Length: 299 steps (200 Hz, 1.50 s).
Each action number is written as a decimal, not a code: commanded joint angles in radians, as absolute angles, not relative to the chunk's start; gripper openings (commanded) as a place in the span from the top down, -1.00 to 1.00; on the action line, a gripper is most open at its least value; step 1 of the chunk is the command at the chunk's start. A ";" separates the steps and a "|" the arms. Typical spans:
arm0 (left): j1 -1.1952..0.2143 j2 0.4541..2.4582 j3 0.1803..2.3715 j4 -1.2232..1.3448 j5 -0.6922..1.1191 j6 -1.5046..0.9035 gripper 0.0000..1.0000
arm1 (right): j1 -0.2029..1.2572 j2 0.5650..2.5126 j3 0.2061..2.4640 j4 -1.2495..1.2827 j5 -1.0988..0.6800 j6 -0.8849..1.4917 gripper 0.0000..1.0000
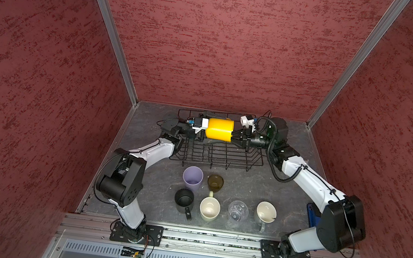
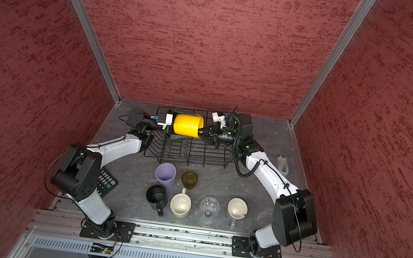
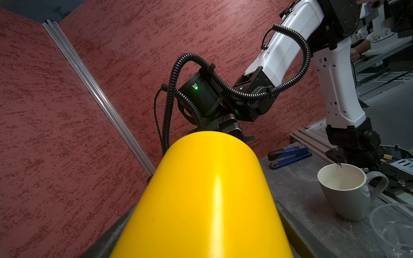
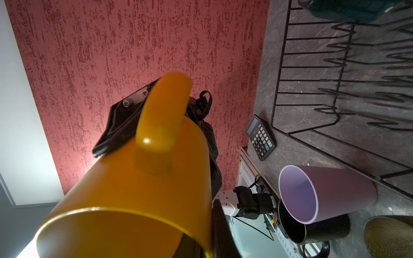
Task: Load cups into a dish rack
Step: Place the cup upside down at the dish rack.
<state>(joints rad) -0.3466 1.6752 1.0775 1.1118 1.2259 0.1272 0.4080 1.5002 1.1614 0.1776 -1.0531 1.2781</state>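
A yellow mug [image 1: 219, 129] hangs on its side above the black wire dish rack [image 1: 223, 158], held from both ends. My left gripper [image 1: 214, 128] is shut round its base end, a finger [image 3: 116, 227] against each side. My right gripper [image 1: 232, 137] is shut on the mug's rim, one finger inside the mouth. In front of the rack stand a lilac tumbler [image 1: 192, 178], brown glass [image 1: 215, 183], black mug [image 1: 184, 199], cream mug [image 1: 209, 209], clear ribbed glass [image 1: 238, 210] and grey mug [image 1: 266, 213]. A teal cup [image 4: 346, 9] lies in the rack.
A calculator [image 2: 106, 183] lies under the left arm's elbow. A blue stapler [image 1: 311, 215] sits by the right arm near the right wall. A small clear plastic piece [image 2: 282, 164] lies at the right edge. Red walls close in three sides.
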 commanded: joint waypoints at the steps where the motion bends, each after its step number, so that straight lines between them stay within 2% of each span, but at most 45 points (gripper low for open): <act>1: -0.368 1.680 1.072 0.968 1.136 0.116 -0.39 | 0.457 1.448 1.190 0.403 -1.175 1.241 1.00; 40: -0.366 1.671 1.068 0.961 1.115 0.129 -0.02 | 0.457 1.448 1.189 0.408 -1.175 1.244 1.00; 135: -0.353 1.640 1.055 0.920 1.056 0.175 0.62 | 0.456 1.448 1.186 0.407 -1.175 1.238 0.57; 196: -0.336 1.615 1.038 0.892 1.048 0.207 0.85 | 0.450 1.448 1.200 0.297 -1.145 1.161 0.25; 267: -0.319 1.576 1.025 0.869 1.042 0.224 1.00 | 0.395 1.422 1.201 0.147 -1.051 1.060 -0.08; 299: -0.306 1.559 1.025 0.843 1.040 0.225 1.00 | 0.366 1.395 1.281 -0.171 -0.877 0.823 -0.28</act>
<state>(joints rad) -0.3267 1.5967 1.0267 0.8665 1.1038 0.2085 0.3817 1.4559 1.1858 0.0547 -1.0023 1.0367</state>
